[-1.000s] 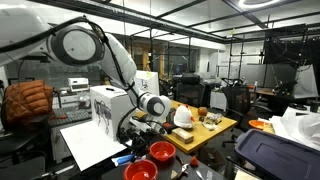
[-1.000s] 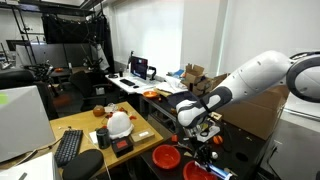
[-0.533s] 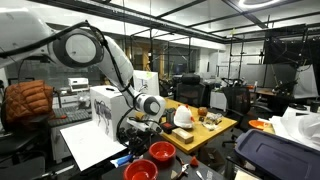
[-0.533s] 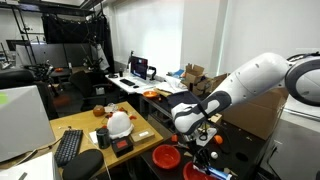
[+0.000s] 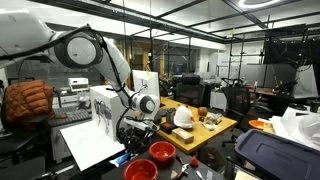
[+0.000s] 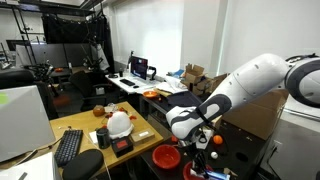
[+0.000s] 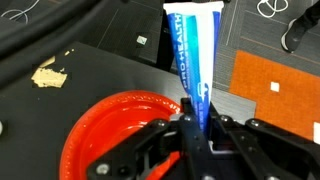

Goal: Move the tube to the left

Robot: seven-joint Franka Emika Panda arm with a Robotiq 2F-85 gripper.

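In the wrist view my gripper [image 7: 196, 122] is shut on the lower end of the blue tube [image 7: 195, 55]. The tube stands up from the jaws, its pale end toward the top of the frame. A red bowl [image 7: 115, 130] lies below and to the left of the jaws on the black table [image 7: 100, 75]. In both exterior views the gripper [image 5: 140, 133] [image 6: 197, 140] hangs just above the table beside two red bowls [image 5: 161, 151] [image 6: 167, 156]. The tube can be made out there too.
An orange mat [image 7: 275, 85] lies to the right of the tube, and a cardboard scrap [image 7: 47, 75] to the left. A white helmet [image 6: 119, 123], a keyboard [image 6: 68, 146] and a white box [image 5: 110, 110] stand nearby on the benches.
The arm's wrist has shifted a little leftward in both exterior views, with the gripper staying over the bowls.
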